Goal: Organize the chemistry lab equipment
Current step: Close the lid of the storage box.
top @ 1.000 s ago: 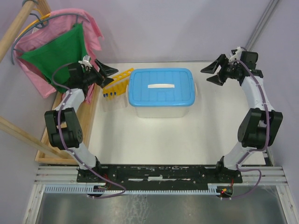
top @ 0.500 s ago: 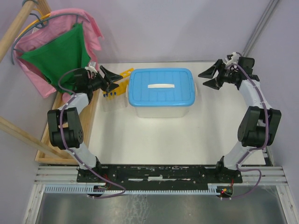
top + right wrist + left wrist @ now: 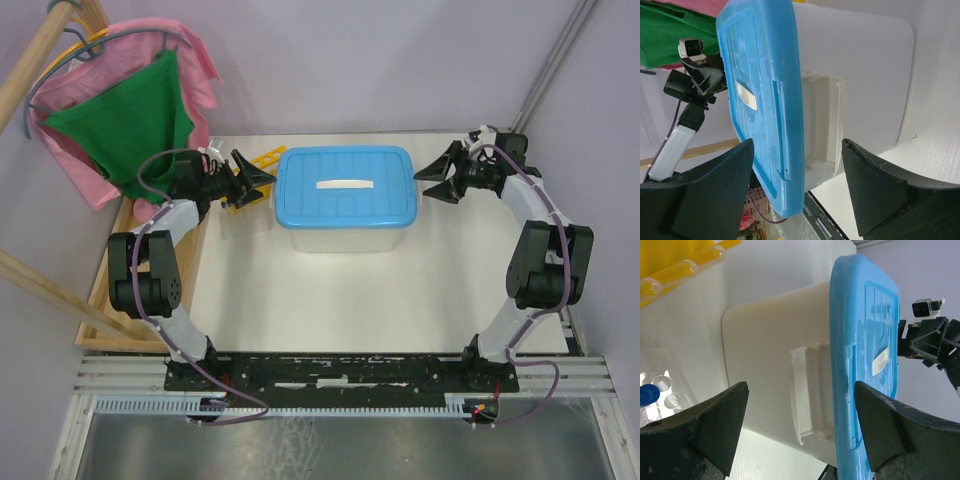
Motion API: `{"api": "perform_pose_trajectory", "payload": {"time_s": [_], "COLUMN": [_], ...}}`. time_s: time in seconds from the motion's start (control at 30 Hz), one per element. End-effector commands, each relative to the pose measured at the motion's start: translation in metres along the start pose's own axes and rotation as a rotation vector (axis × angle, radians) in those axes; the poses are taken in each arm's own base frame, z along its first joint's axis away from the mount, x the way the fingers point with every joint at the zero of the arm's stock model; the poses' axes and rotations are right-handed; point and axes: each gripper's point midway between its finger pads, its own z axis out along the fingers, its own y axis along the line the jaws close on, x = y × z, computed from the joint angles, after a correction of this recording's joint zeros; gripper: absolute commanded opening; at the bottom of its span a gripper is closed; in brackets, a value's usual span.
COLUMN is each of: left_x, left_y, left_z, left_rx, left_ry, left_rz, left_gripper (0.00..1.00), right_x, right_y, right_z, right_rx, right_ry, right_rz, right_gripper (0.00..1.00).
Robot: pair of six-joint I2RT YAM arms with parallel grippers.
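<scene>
A white tub point(image 3: 345, 238) with a blue ribbed lid point(image 3: 310, 200) stands mid-table. My left gripper point(image 3: 260, 182) is open at its left end, fingers pointing at the side handle point(image 3: 810, 390) without touching it. My right gripper point(image 3: 427, 181) is open at the tub's right end, its fingers either side of that end's handle point(image 3: 822, 125) and apart from it. The yellow tube rack point(image 3: 265, 157) lies behind the left gripper, with clear tubes point(image 3: 687, 266) in it. In the left wrist view a blue-capped tube point(image 3: 646, 392) stands in a clear holder at the lower left.
A wooden frame point(image 3: 110, 300) runs along the table's left edge, with pink and green cloths point(image 3: 130, 115) hung above it. A metal pole point(image 3: 555, 60) rises at the back right. Purple walls close in on three sides.
Both grippers have swung inward toward the tub's ends. The left one moved right, and the right one moved left and lower. Both stayed open.
</scene>
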Motion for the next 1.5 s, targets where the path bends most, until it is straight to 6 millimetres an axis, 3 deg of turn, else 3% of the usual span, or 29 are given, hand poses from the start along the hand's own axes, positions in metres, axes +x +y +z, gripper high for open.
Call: {"api": "perform_pose_trajectory", "payload": {"time_s": [0.0,0.5,0.7,0.9,1.1,1.47], "left_x": [0.000,0.029,0.034,0.032,0.027,0.022], "left_y": [-0.012,-0.027,-0.031,-0.041,-0.049,-0.044], "left_z": [0.007,0.035,0.043,0.042,0.038,0.032], "left_rx": [0.059,0.148,0.159,0.118,0.034,-0.102], "left_ry": [-0.024,0.038,0.057,0.065,0.087,0.097], "left_rz": [0.110,0.097,0.098,0.161,0.226,0.294], "left_gripper": [0.93,0.93,0.93,0.91,0.90,0.90], "right_x": [0.007,0.024,0.024,0.023,0.029,0.039], "right_y": [0.007,-0.007,0.001,0.021,0.038,0.062], "right_z": [0.009,0.026,0.031,0.026,0.024,0.023], "right_rx": [-0.056,-0.053,-0.071,-0.069,-0.025,0.066], "right_ry": [0.042,0.113,0.113,0.105,0.124,0.170], "right_rz": [-0.070,-0.066,-0.075,-0.100,-0.163,-0.297], "right_gripper": [0.79,0.75,0.69,0.47,0.45,0.42]}}
